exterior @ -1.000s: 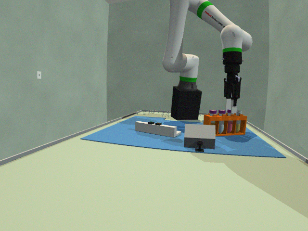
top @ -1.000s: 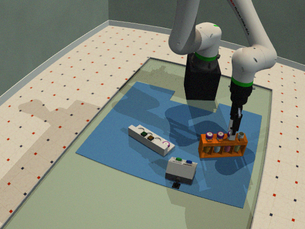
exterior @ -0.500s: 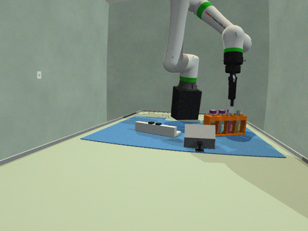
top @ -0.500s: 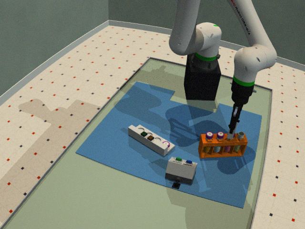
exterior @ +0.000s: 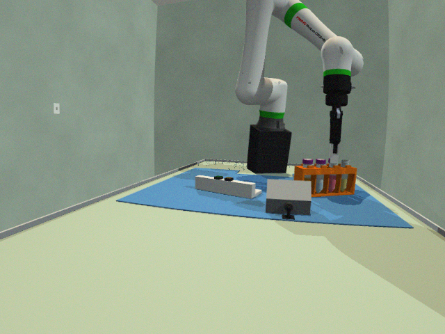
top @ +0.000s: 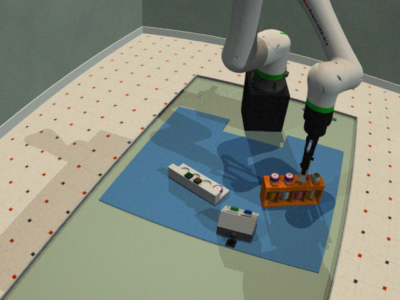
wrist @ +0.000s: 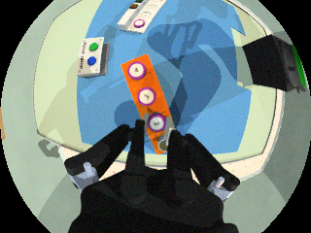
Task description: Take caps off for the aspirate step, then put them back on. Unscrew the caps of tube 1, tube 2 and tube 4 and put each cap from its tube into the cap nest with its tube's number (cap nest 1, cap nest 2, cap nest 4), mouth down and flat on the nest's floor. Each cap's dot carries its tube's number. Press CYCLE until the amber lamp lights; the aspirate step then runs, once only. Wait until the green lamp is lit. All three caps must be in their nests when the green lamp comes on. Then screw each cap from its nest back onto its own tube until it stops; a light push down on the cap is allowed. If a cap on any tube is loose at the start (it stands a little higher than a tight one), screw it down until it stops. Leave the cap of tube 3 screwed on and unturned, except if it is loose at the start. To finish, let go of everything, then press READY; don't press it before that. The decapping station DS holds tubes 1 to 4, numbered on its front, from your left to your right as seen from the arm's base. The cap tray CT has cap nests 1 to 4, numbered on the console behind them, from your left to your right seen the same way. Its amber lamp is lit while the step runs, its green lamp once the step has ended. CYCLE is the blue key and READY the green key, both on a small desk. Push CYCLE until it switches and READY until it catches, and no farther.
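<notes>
The orange decapping station [top: 292,190] holds four tubes. Tube 1 [top: 315,176], at its right end in the top view, stands open with no cap. My gripper [top: 302,178] comes straight down on tube 2 beside it and is shut on the purple cap of tube 2 [wrist: 155,122], which sits on its tube. Tube 3 [top: 289,177] and tube 4 [top: 274,176] carry their purple caps. The white cap tray [top: 197,183] holds one purple cap [top: 218,188] in its right-end nest, nest 1. It also shows in the wrist view [wrist: 139,23]. The tray's two lamps [top: 192,177] look dark.
The small grey desk [top: 237,222] stands in front of the tray and the rack, with the green key [top: 234,208] and the blue key [top: 247,211] on top. The arm's black base [top: 264,106] stands behind the blue mat.
</notes>
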